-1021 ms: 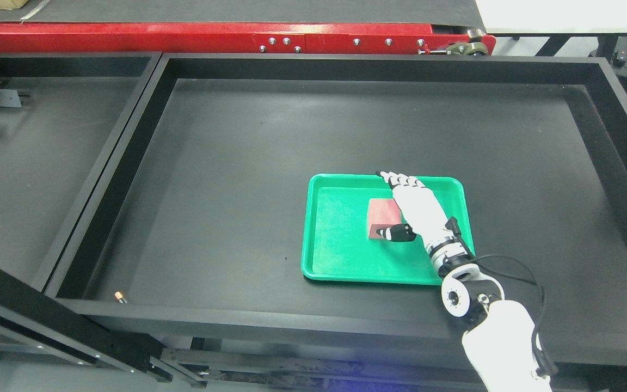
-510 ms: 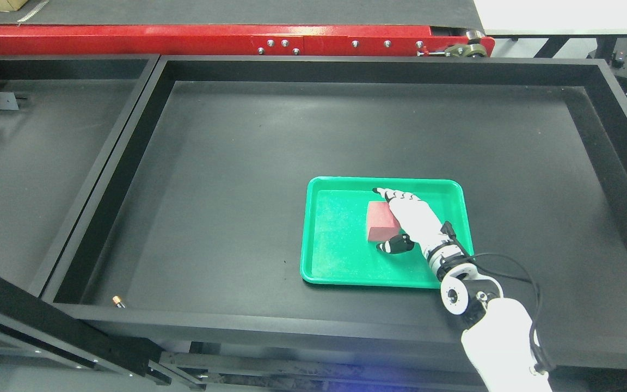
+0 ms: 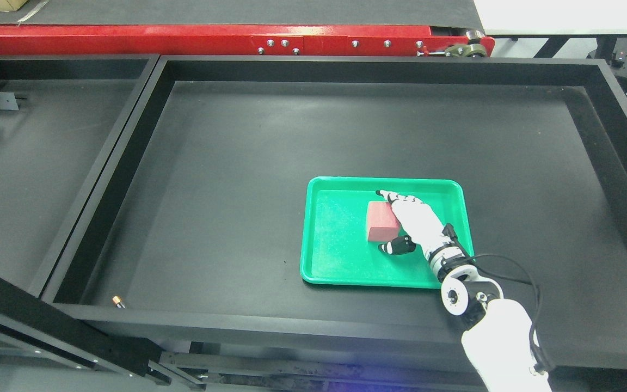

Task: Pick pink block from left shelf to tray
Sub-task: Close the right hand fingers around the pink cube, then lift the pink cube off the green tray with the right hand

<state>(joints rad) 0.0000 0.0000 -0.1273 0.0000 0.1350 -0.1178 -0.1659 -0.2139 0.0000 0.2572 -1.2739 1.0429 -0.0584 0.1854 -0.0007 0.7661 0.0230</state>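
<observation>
The pink block point(image 3: 380, 220) lies flat inside the green tray point(image 3: 338, 245), near the tray's middle. My right hand point(image 3: 395, 223) reaches in from the lower right and lies along the block's right side. Its fingers point(image 3: 400, 202) are stretched out straight past the block's far corner. The black-tipped thumb point(image 3: 396, 246) sits just in front of the block's near face, with a small gap. The hand is open and the block rests on the tray floor. The left arm does not show.
The tray sits on the floor of a large black shelf bin with a raised rim point(image 3: 346, 68). A second black bin point(image 3: 30, 163) lies to the left beyond a divider wall point(image 3: 123, 163). A red beam point(image 3: 210, 41) runs along the back. A small orange object point(image 3: 119, 299) lies at the bin's near left corner.
The picture shifted slightly. My right hand moved down, and the thumb came off the block's near face. The block stays on the tray.
</observation>
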